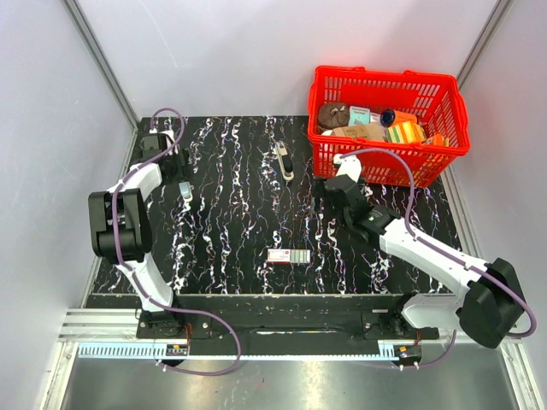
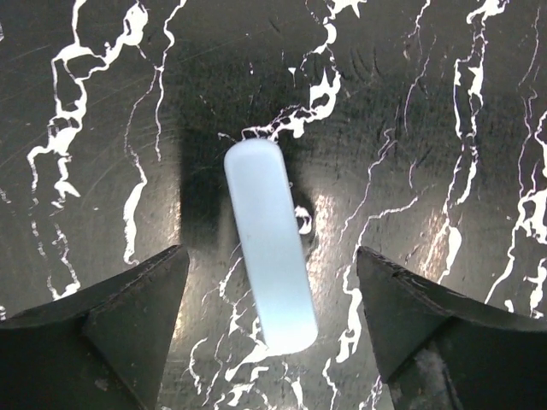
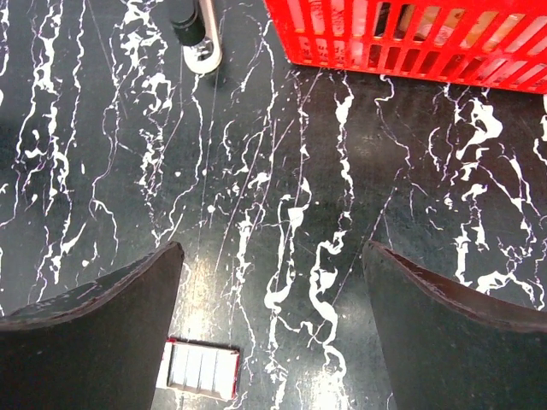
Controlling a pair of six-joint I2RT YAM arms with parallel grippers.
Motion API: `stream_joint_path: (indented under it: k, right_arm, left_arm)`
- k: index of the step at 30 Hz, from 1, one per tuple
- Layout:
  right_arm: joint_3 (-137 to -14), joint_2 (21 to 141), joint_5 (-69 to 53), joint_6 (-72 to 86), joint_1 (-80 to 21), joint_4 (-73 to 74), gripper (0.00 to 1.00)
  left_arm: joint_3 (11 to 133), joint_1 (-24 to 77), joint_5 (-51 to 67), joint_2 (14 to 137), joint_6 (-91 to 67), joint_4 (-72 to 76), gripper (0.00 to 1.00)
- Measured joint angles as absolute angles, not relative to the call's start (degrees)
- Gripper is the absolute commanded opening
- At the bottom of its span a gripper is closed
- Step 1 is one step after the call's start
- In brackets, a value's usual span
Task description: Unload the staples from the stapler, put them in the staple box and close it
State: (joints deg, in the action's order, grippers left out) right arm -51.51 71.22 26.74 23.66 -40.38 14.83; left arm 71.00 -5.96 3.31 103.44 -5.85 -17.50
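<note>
The stapler (image 1: 284,161) is a slim black and silvery bar lying on the dark marbled table, left of the red basket. Its near end shows at the top of the right wrist view (image 3: 195,34). My right gripper (image 1: 329,190) is open and empty (image 3: 272,249), over bare table to the right of the stapler. My left gripper (image 1: 183,179) is open at the table's far left. In the left wrist view (image 2: 272,256) a pale, rounded flat bar (image 2: 269,248) lies on the table between its fingers, untouched. That bar also shows in the top view (image 1: 185,193).
A flat pink-and-green box (image 1: 288,256) lies near the table's front middle and shows in the right wrist view (image 3: 201,369). A red basket (image 1: 444,94) with several items stands at the back right, its wall also in the right wrist view (image 3: 402,43).
</note>
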Motion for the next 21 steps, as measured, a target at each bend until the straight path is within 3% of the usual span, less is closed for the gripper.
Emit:
stream_joint_path:
  k: [7, 13, 21]
  right_arm:
    - [-51.5, 72.2, 27.8, 23.1, -43.0, 14.8, 0.88]
    - [-51.5, 72.2, 28.5, 22.9, -43.5, 14.9, 0.86]
    - [-51.5, 71.5, 29.5, 22.8, -43.8, 15.1, 0.82]
  left_arm:
    - [73.1, -4.8, 2.5, 108.3, -7.1, -17.5, 0.56]
    - [73.1, -4.3, 2.2, 109.1, -7.6, -17.5, 0.31]
    - [66.8, -3.6, 2.1, 104.8, -7.2, -15.1, 0.24]
